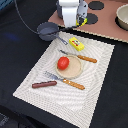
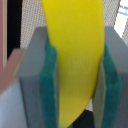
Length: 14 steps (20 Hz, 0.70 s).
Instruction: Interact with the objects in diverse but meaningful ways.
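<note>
Banana (image 2: 75, 60) pinched tight between the pincer (image 2: 77, 82) pads, up off the surface above the grey pan (image 1: 48, 31)! Tomato (image 1: 63, 63) sits on the plate (image 1: 74, 72), sausage (image 1: 44, 84) on the placemat (image 1: 95, 85).

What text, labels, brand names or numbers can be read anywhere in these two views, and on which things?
None readable. The yellow rectangular block, red tomato, brown sausage, small grey long-handled pan and yellow banana between the gripper's green pads show no legible markings.
</note>
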Available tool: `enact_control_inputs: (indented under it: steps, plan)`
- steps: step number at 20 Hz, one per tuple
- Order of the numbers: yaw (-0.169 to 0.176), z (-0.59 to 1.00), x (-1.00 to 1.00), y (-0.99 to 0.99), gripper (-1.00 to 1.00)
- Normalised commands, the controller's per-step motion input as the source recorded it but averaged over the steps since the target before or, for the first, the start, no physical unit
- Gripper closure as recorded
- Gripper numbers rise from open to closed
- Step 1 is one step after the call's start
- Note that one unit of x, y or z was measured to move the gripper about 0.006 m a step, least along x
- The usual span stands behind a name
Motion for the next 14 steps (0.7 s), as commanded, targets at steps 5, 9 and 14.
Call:
enact_control_inputs:
  steps: [5,9,14]
  plan:
    - [-0.134,0.0,0.1,0.26,1.0]
    - [-0.069,0.0,0.09,0.24,1.0]
    - [-0.06,0.0,0.12,0.2,1.0]
